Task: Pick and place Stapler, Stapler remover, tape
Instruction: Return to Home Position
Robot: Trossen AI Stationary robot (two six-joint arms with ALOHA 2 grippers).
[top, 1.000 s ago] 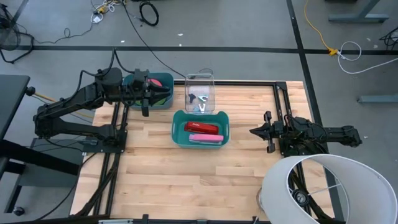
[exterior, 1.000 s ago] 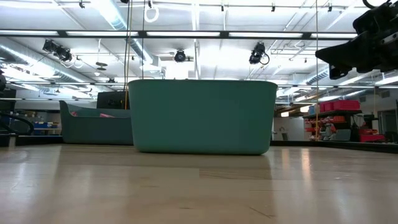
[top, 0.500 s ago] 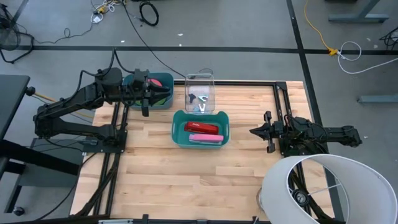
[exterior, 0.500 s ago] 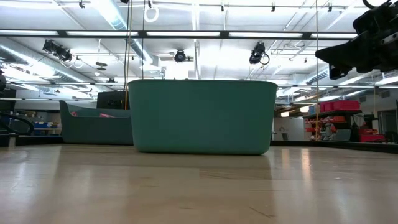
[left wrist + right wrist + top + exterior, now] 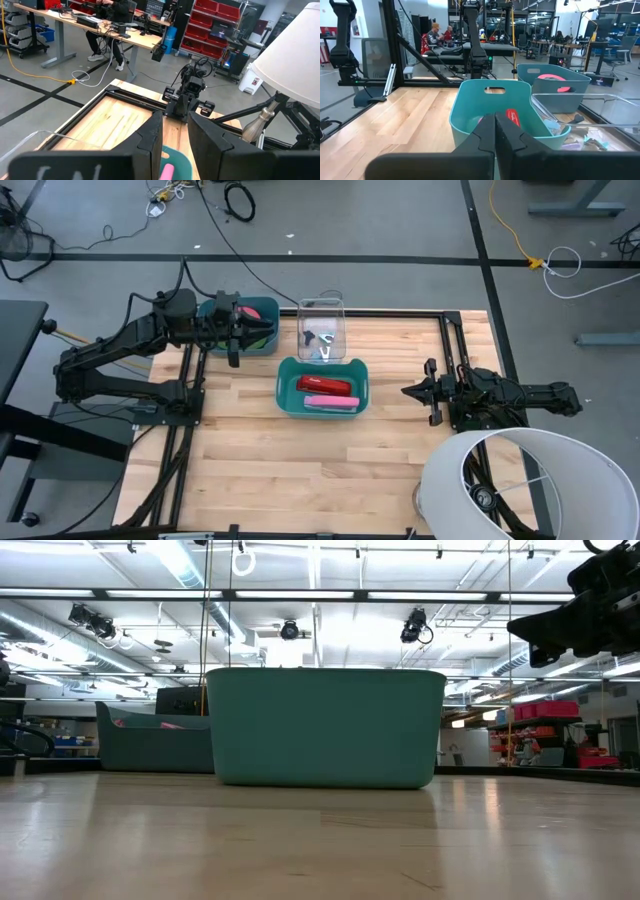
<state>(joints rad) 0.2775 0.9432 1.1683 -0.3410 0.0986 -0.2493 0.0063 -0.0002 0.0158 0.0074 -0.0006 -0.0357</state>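
A red stapler (image 5: 325, 385) and a pink one (image 5: 331, 402) lie in the teal bin (image 5: 285, 390) at mid-table. The stapler removers (image 5: 322, 341) sit in a clear container (image 5: 322, 308) just behind it. A green tape roll (image 5: 264, 330) and a pinkish-red tape roll (image 5: 252, 310) lie in the blue-grey bin (image 5: 268, 307) at the far left. My left gripper (image 5: 243, 340) hovers over that bin. It points toward the table's right and is open, with nothing between its fingers (image 5: 150, 142). My right gripper (image 5: 407, 391) waits shut at the table's right side.
A white lampshade (image 5: 520, 485) stands at the near right corner, close to my right arm. Black frame rails (image 5: 450, 340) run along the table's edges. Bare wood lies in front of the teal bin (image 5: 325, 730). People sit at desks beyond the table (image 5: 112, 20).
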